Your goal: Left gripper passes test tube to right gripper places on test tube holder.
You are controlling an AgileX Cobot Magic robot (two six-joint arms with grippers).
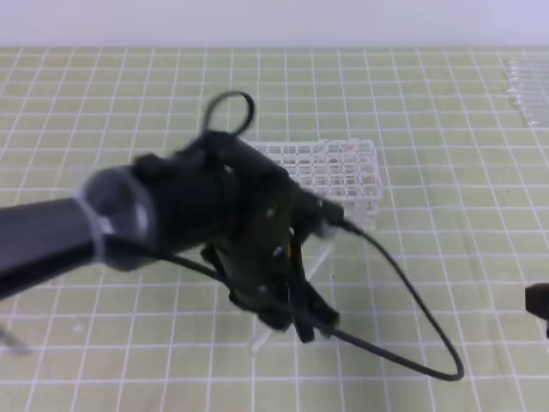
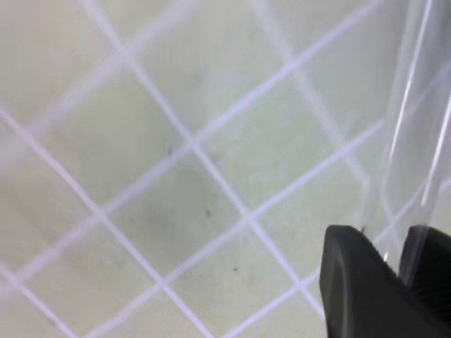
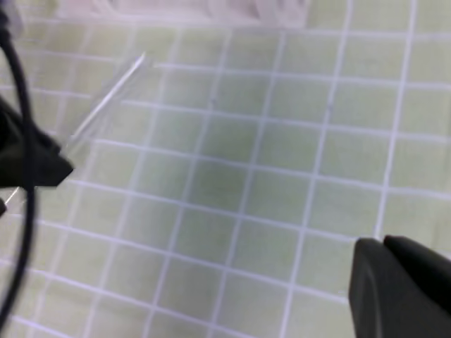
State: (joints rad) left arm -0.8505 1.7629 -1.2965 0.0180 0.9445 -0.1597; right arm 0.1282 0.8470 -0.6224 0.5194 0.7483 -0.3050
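from above, the left gripper [image 1: 296, 313] is down at the green grid mat [image 1: 446, 172], its dark arm sweeping in from the left edge and hiding most of what it works on; the test tube [image 1: 319, 260] shows only as a pale sliver running up and to the right out of the claw, with another glint poking out low on the left side, so its long axis runs on a diagonal toward the test tube holder [image 1: 343, 167], which stands just behind the arm. the right gripper [image 1: 539, 302] is barely in shot at the right edge, well apart from the tube. in the left wrist view, the left gripper's fingers [image 2: 359, 282] stand close on either side of the clear test tube [image 2: 412, 134], which rises from between them toward the upper right; the jaws look clenched on the glass, though how firmly cannot be told. in the right wrist view, the right gripper [image 3: 394, 278] shows jaws pressed together and empty at lower right, while the test tube [image 3: 106, 105] slants up from the left gripper [image 3: 35, 165] at far left, its free end pointing toward the test tube holder [image 3: 183, 7] along the top edge. the left arm is plainly nearer; the handover would need the free upper end brought across to the right.
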